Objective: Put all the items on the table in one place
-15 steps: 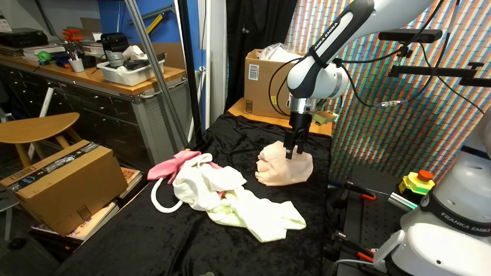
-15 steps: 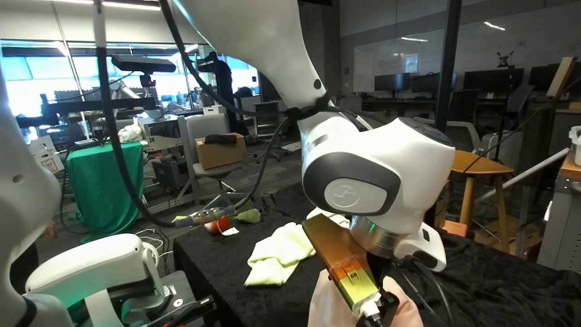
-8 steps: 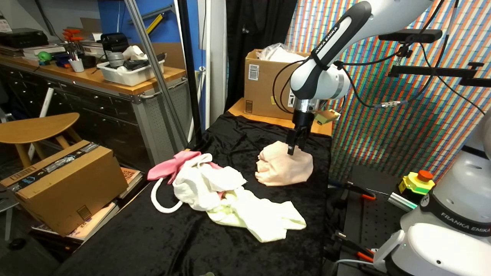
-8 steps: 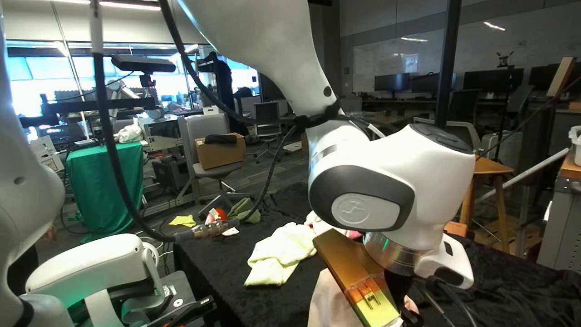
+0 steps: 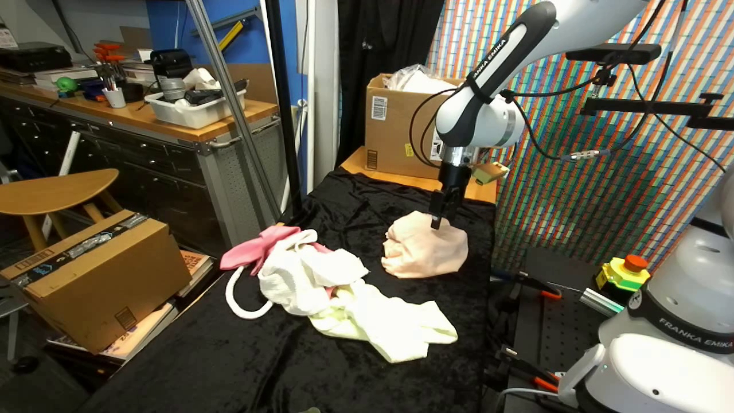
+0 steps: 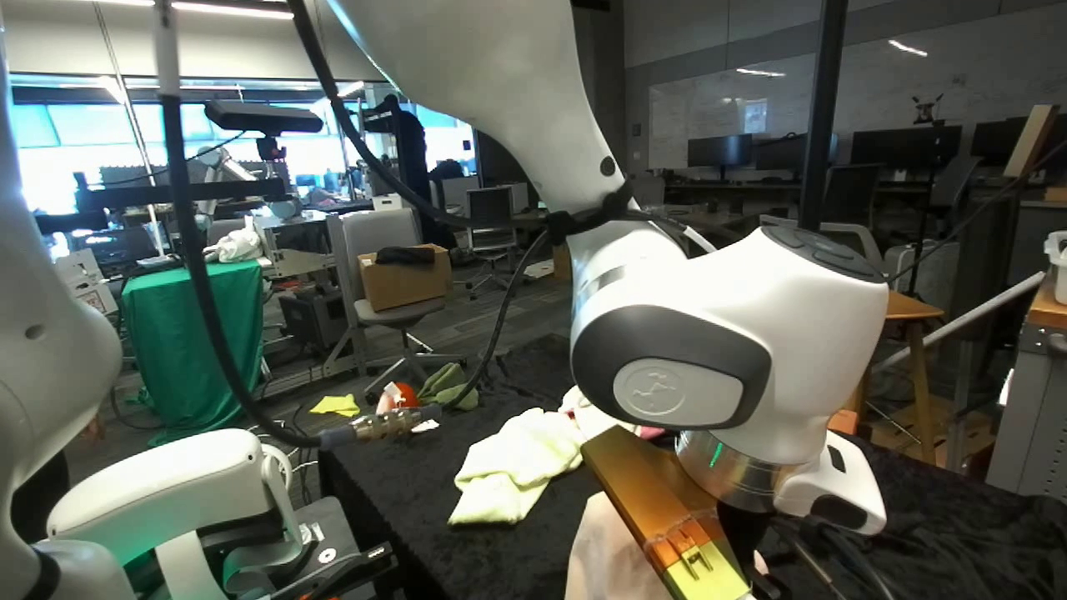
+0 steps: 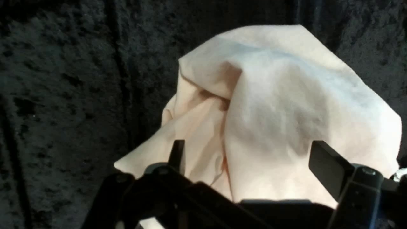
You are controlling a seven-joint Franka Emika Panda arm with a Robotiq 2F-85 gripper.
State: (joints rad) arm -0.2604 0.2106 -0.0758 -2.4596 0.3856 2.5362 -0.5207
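Observation:
A crumpled peach cloth [image 5: 424, 252] lies on the black-covered table [image 5: 344, 378]. It fills much of the wrist view [image 7: 273, 111] and is partly hidden behind the arm in an exterior view [image 6: 613, 550]. My gripper [image 7: 248, 145] is open over it, its fingers wide apart with only cloth visible below; whether the tips touch is unclear. The gripper also shows above the cloth's far side in an exterior view [image 5: 441, 219]. A white and pale yellow cloth [image 5: 378, 315] lies in a pile with a pink cloth [image 5: 261, 246] and a white loop [image 5: 241, 312].
Near the table corner in an exterior view are a green cloth [image 6: 450, 387], a red-orange item [image 6: 403, 395] and a yellow-green piece [image 6: 335, 406]. A cardboard box [image 5: 395, 129] stands behind the table. A metal post [image 5: 229, 97] rises beside it. Cables [image 5: 421, 126] hang along the arm.
My arm has moved slightly, to the right and up in an exterior view, with the gripper still above the peach cloth. The motion has slowed. The cloths have not moved.

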